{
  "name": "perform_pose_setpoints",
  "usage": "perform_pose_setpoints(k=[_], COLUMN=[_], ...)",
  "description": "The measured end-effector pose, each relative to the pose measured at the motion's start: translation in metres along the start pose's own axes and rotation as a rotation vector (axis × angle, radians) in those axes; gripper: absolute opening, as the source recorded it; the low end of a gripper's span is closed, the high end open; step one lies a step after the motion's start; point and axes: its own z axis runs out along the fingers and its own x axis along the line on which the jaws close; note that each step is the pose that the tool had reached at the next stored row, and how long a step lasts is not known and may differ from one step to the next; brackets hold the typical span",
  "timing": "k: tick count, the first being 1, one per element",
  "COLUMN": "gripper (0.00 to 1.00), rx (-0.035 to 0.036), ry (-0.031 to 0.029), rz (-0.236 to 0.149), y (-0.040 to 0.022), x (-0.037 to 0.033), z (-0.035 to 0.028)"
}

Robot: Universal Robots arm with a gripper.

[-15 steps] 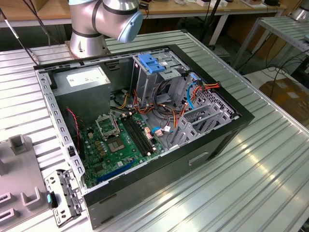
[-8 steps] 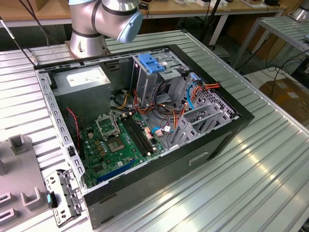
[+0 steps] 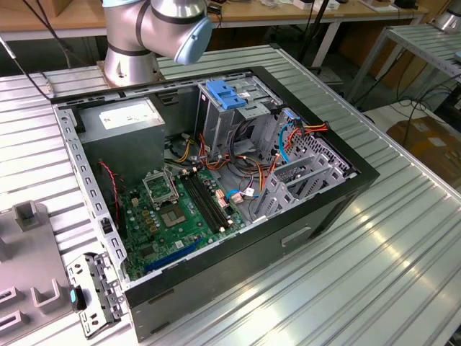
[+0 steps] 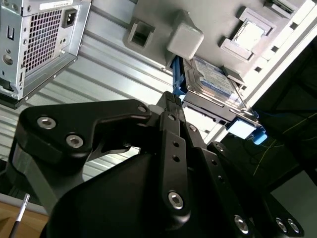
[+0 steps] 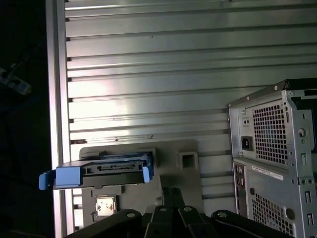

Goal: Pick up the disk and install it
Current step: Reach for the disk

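We are seeing the task at its very start: the disk (image 5: 101,171) is lying outside the computer case (image 5: 270,148), on a grey holder plate (image 5: 171,171) beside the case's back, not yet picked up. The gripper (image 5: 171,194) is hanging near the disk, closed and holding nothing. The disk is showing a dark body between bright blue rails.

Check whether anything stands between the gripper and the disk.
Nothing visible does. In the second wrist view the gripper points at the disk, which lies on the grey fixture plate. A grey block stands beside the disk, not between them.
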Motion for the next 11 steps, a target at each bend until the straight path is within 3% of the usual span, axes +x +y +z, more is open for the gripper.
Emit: perform_pose_setpoints(k=[5, 9, 10, 11], gripper=[0.11, 0.11, 0.11, 0.11], rx=[-0.0001, 0.0, 0.0004, 0.0021], ry=[-0.0001, 0.0013, 0.0084, 0.0274], rz=[0.0, 0.0, 0.0, 0.001], y=[-0.0016, -0.0012, -0.0009, -0.0009], x=[0.022, 0.0351, 0.0362, 0.0373], z=[-0.0003, -0.0001, 0.0003, 0.0002])
